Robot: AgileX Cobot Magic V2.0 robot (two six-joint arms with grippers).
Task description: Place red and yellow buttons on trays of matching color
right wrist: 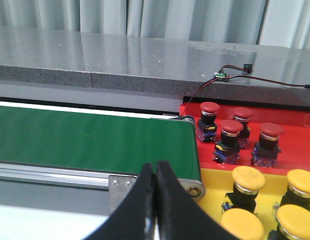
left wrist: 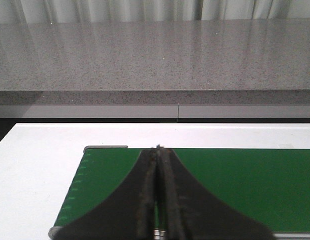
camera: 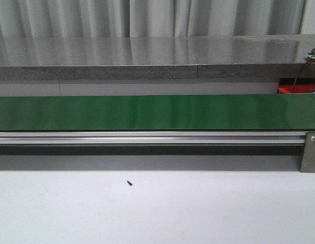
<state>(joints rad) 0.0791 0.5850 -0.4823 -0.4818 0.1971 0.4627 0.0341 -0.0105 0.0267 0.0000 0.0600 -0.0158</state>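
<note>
Four red buttons [right wrist: 231, 134] with black bases stand on the red tray [right wrist: 295, 145], and four yellow buttons [right wrist: 267, 192] on the yellow tray [right wrist: 213, 180], both just beyond the end of the green conveyor belt [right wrist: 89, 140]. Only the right wrist view shows them; the front view shows the belt bare. The left gripper [left wrist: 157, 165] and the right gripper [right wrist: 156, 182] both have fingers pressed together, holding nothing.

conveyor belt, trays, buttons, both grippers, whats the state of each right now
conveyor belt: bare, no buttons on it
red tray: holds four red buttons, upright
yellow tray: holds four yellow buttons, upright
left gripper: shut, holding nothing, over the belt
right gripper: shut, holding nothing, near the belt's end
</note>
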